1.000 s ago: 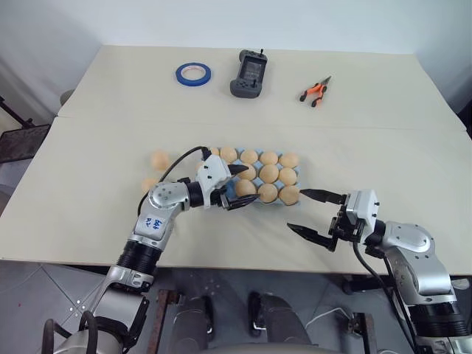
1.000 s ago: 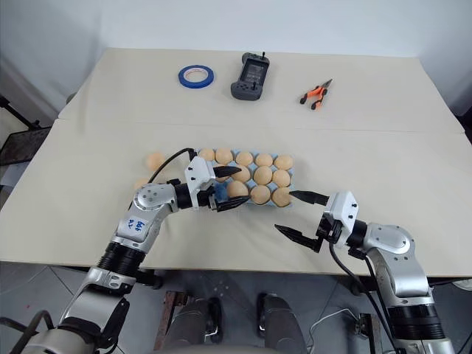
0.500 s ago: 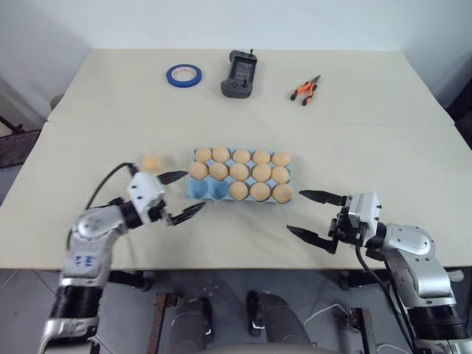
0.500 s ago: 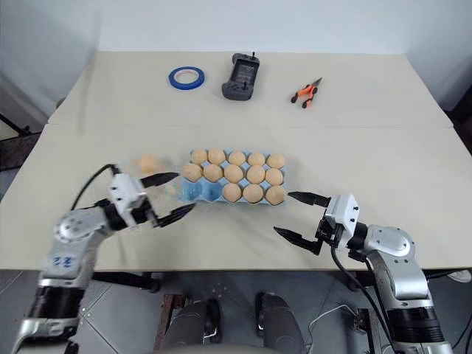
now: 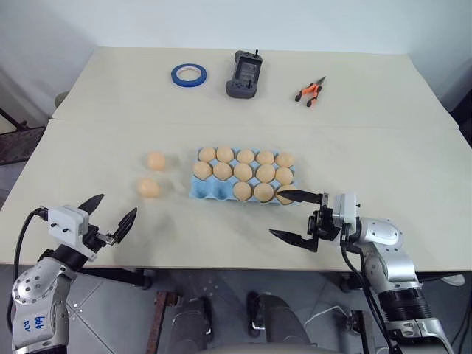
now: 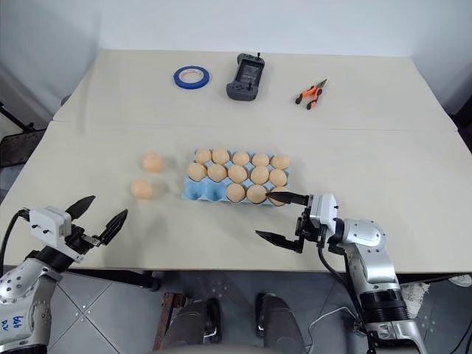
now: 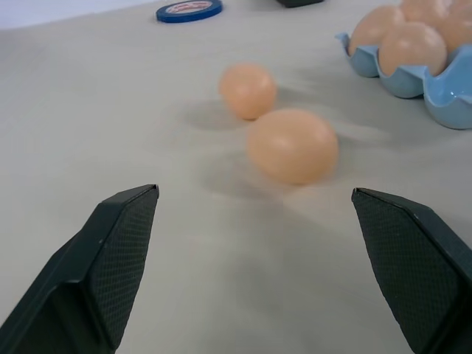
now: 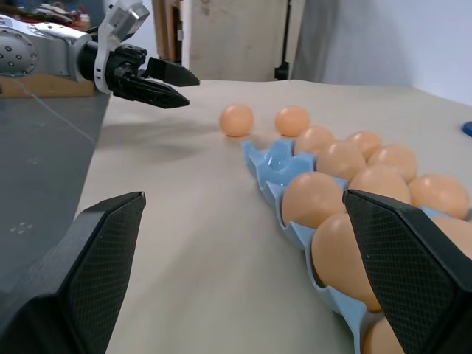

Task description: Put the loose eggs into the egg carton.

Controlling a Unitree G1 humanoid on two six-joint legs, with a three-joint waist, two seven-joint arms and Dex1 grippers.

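The light blue egg carton [image 5: 210, 193] lies mid-table, filled with tan eggs except two cups at its front left. Two loose eggs rest on the table left of it, one farther [image 5: 155, 161] and one nearer [image 5: 148, 188]. My left gripper [image 5: 112, 210] hovers open and empty at the near left table edge, pointing at those eggs [image 7: 293, 145]. My right gripper [image 5: 276, 214] is open and empty beside the carton's front right corner, with its upper fingertip over the corner egg. The right wrist view looks along the carton [image 8: 273, 158] toward the loose eggs [image 8: 237, 119] and the left gripper [image 8: 147, 74].
At the far side of the table lie a blue tape ring [image 5: 189, 73], a black handheld device [image 5: 243, 74] and orange-handled pliers [image 5: 310, 91]. The near table edge runs just under both grippers.
My left arm has swung away from the carton's front left, back to the near left table edge, still open. My right gripper has edged left toward the carton's corner. The camera shifted slightly.
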